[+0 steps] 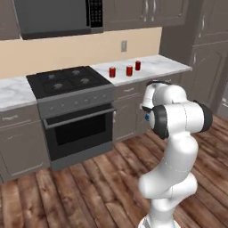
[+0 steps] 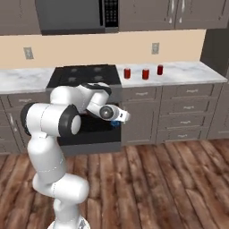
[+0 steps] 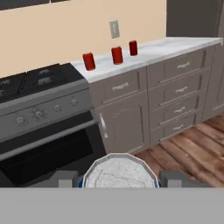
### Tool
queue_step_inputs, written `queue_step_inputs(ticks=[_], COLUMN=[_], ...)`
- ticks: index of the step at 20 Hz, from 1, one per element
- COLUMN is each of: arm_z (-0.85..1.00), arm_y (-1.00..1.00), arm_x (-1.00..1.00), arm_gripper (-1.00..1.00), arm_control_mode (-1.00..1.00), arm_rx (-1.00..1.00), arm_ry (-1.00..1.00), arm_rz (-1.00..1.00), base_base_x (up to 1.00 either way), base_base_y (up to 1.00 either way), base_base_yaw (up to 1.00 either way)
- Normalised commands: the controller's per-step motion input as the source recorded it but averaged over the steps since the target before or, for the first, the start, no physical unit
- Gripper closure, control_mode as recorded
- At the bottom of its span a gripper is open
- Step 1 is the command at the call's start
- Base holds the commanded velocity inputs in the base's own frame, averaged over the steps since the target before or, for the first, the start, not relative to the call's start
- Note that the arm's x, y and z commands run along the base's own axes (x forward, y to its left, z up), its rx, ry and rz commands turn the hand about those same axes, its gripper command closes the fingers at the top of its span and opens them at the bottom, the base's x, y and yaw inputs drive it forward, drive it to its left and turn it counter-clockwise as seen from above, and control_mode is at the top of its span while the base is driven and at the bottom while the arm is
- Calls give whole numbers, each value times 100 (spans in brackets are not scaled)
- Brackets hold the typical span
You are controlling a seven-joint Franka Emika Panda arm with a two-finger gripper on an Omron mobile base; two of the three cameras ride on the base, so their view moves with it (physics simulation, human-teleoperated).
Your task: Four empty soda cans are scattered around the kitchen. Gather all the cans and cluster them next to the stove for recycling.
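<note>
Jaws clamped on what looks like the fourth can (image 3: 120,171), silvery top up, carried out over the floor while three red cans (image 3: 117,55) already stand clustered on the worktop (image 3: 175,46) just beside the stove (image 3: 41,109).

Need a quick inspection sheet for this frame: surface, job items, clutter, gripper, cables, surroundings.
Surface: marble counter right of the stove, bare apart from the cans.
Job's things: three red cans upright in a loose row on that counter: nearest stove, middle, far. A fourth can, silvery top showing, sits between the fingertips.
Clutter: nothing seen.
Gripper: gripper shut on the fourth can, held out in front of the cabinets.
Cables: nothing seen.
Surroundings: microwave above the stove, wall outlet, dark cabinets, wood floor.
</note>
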Motion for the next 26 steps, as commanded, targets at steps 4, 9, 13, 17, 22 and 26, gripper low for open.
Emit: queue_step_inputs(ticks=[4,9,13,17,22,26], arm_z=[0,0,0,0,0,0], arm_y=[0,0,0,0,0,0], arm_x=[0,0,0,0,0,0], arm_gripper=[100,100,100,100,100,100], arm_control_mode=[100,100,100,100,100,100], arm_rx=[0,0,0,0,0,0], arm_ry=[0,0,0,0,0,0], arm_rz=[0,0,0,0,0,0], base_base_x=[56,62,61,61,64,62], base_base_y=[-34,-50,-48,-39,-38,-31], base_base_yaw=[24,21,18,18,17,16])
